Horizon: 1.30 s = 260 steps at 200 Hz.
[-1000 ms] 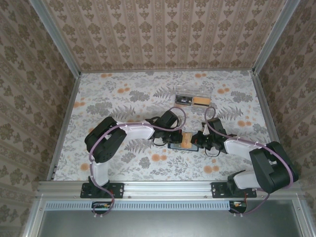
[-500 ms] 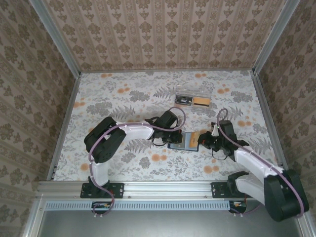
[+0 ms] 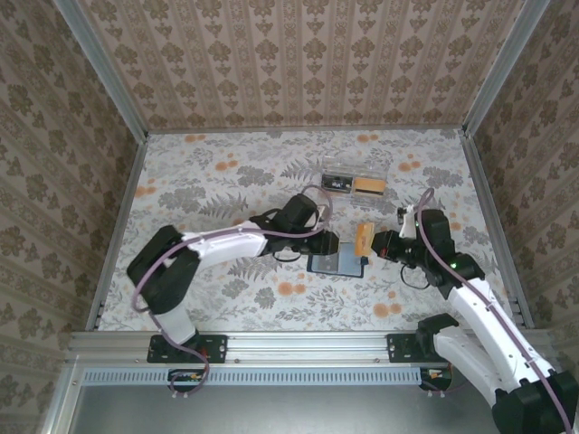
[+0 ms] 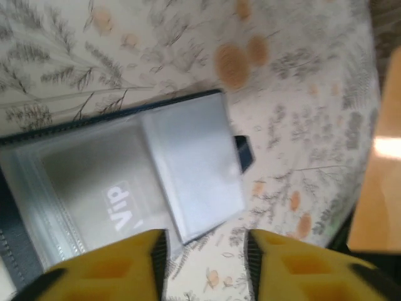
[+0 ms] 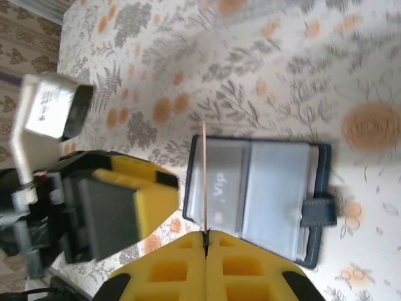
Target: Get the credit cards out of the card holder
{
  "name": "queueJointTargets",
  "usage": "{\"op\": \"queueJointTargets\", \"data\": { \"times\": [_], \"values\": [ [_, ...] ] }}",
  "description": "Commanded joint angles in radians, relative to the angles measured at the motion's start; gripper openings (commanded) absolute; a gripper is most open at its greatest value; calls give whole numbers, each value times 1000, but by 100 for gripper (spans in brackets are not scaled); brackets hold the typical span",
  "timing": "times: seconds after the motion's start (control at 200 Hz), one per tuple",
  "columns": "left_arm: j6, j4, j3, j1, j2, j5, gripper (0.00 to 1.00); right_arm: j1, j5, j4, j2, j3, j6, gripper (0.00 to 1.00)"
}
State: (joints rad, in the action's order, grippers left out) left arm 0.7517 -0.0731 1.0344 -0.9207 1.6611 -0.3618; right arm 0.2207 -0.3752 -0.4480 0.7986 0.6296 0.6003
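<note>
— Where's the card holder point(image 3: 336, 263)?
— Open on the bench point(image 3: 226, 298), long axis three-to-nine. The left jaws, parted, hover at its eleven o'clock, nearest; the right jaws pinch an orange card point(image 3: 364, 240) at one o'clock.

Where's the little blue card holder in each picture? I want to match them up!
Top view: the card holder lies open, just right of centre.
Left wrist view: it covers the left and middle.
Right wrist view: it lies open, centre-right.
Shared landmark: the orange card beside it, seen at the right edge and as a thin edge-on line.
</note>
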Motion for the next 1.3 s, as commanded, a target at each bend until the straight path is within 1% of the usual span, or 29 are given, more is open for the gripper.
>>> {"op": "queueJointTargets", "data": {
  "times": [0.0, 0.015, 0.065, 0.08, 0.115, 0.145, 0.275, 0.335, 0.345, 0.36, 0.405, 0.51, 0.58, 0.635, 0.71, 0.74, 0.755, 0.83, 1.025, 1.23, 1.25, 1.295],
  "values": [
    [-9, 13, -58, 29, -146, 69, 55, 11, 70, -72, 77, 119, -150, 0],
    [-10, 13, -70, 34, -165, 77, 58, 14, 79, -72, 89, 133, -165, 0],
    [-13, 13, -112, 48, -232, 95, 61, 28, 110, -69, 129, 180, -225, 0],
    [-14, 12, -123, 52, -256, 101, 64, 32, 119, -66, 140, 193, -245, 0],
    [-17, 10, -148, 63, -300, 113, 67, 44, 138, -59, 166, 221, -299, 0],
    [-20, 5, -170, 71, -347, 123, 74, 55, 158, -53, 187, 244, -354, 0],
    [-44, -37, -243, 104, -507, 169, 94, 82, 226, -44, 281, 329, -602, 0],
    [-52, -49, -276, 117, -568, 183, 96, 85, 250, -61, 328, 374, -704, 0],
    [-53, -51, -282, 118, -580, 184, 99, 85, 254, -66, 336, 382, -719, 0],
    [-53, -54, -289, 121, -595, 187, 100, 86, 265, -71, 347, 392, -745, 0],
    [-54, -55, -312, 132, -630, 190, 100, 85, 295, -84, 385, 427, -819, 0],
    [-60, -58, -358, 153, -702, 182, 100, 88, 389, -175, 474, 514, -974, 0],
    [-67, -70, -378, 163, -742, 184, 100, 89, 436, -193, 521, 542, -1076, 0],
    [-75, -81, -392, 174, -765, 184, 100, 90, 473, -190, 551, 558, -1120, 0],
    [-79, -97, -409, 186, -799, 184, 100, 88, 477, -191, 585, 570, -1217, 0],
    [-80, -104, -415, 192, -813, 184, 100, 89, 479, -176, 585, 566, -1246, 0],
    [-80, -106, -418, 194, -818, 184, 100, 89, 483, -164, 613, 564, -1255, 0],
    [-81, -116, -433, 205, -846, 184, 100, 88, 490, -126, 648, 562, -1335, 0],
    [-71, -123, -461, 226, -887, 187, 100, 86, 499, -117, 760, 612, -1550, 0],
    [-70, -145, -468, 238, -898, 201, 100, 75, 518, -95, 824, 656, -1700, 0],
    [-70, -146, -470, 239, -899, 201, 100, 72, 522, -67, 830, 657, -1714, 0],
    [-71, -146, -470, 243, -900, 203, 100, 66, 523, -62, 843, 665, -1731, 0]
  ]
}}
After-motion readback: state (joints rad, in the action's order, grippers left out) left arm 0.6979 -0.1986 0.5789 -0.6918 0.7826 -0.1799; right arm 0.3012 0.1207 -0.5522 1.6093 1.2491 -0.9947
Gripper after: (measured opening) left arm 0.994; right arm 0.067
